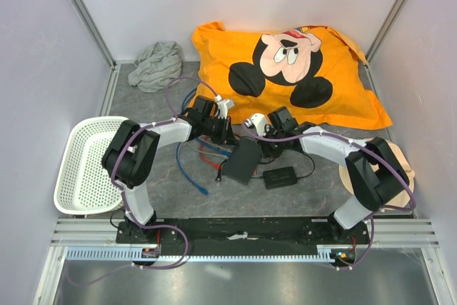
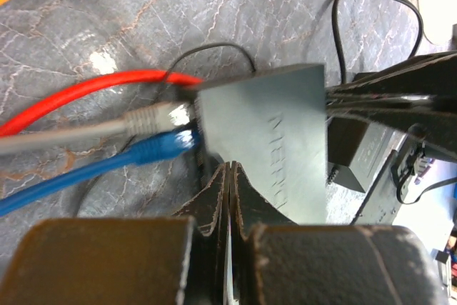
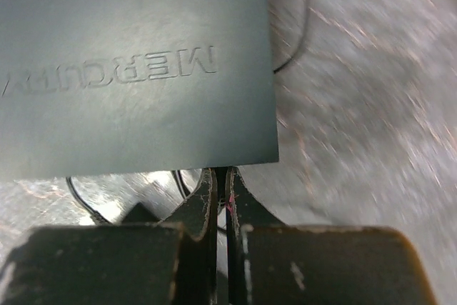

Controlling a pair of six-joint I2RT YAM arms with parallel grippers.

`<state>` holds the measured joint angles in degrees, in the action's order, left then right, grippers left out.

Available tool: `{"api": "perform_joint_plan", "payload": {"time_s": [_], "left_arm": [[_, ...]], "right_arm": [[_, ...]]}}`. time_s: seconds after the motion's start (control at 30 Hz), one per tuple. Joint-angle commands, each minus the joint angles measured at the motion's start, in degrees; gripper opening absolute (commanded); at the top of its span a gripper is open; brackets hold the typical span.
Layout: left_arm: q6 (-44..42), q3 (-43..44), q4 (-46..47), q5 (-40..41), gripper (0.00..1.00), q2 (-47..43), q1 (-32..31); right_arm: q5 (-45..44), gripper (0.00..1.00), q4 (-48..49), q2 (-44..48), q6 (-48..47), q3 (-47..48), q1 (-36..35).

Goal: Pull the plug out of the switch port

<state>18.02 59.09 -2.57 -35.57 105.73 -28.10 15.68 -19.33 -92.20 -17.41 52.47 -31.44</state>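
Left gripper (image 2: 228,171) closed beside switch (image 2: 265,125), long axis near-far, plugs (image 2: 161,116) at left

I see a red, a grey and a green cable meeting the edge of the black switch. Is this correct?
Not green: the left wrist view shows a blue cable beside the red cable and grey cable at the switch.

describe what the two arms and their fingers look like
The left arm and right arm look alike: bulky black joint housings joined by white segments, with a purple cable running along each. The left fingers and right fingers are flat and black, with straight inner edges and pale scuffs along the rims.
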Motion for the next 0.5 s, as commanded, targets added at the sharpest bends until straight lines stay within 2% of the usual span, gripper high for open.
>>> {"api": "perform_joint_plan", "payload": {"time_s": [0.0,0.17,0.3,0.47], "left_arm": [[-3.26,-1.61,-6.05,9.12,0.02,3.52,-0.12],[-3.34,-1.52,-6.22,9.2,0.01,3.78,-0.55],[-3.52,-1.35,-6.4,9.47,0.02,4.04,-0.82],[-3.96,-1.26,-6.57,9.73,0.02,4.04,-1.08]], "right_arm": [[-17.68,0.0,-5.19,4.92,4.31,-3.24,-0.2],[-24.2,0.0,-2.38,5.37,3.79,-5.62,-0.72],[-29.9,0.0,1.39,5.81,-0.24,-7.81,-2.39],[-31.59,0.0,2.63,6.42,-2.63,-11.59,-3.63]]}}
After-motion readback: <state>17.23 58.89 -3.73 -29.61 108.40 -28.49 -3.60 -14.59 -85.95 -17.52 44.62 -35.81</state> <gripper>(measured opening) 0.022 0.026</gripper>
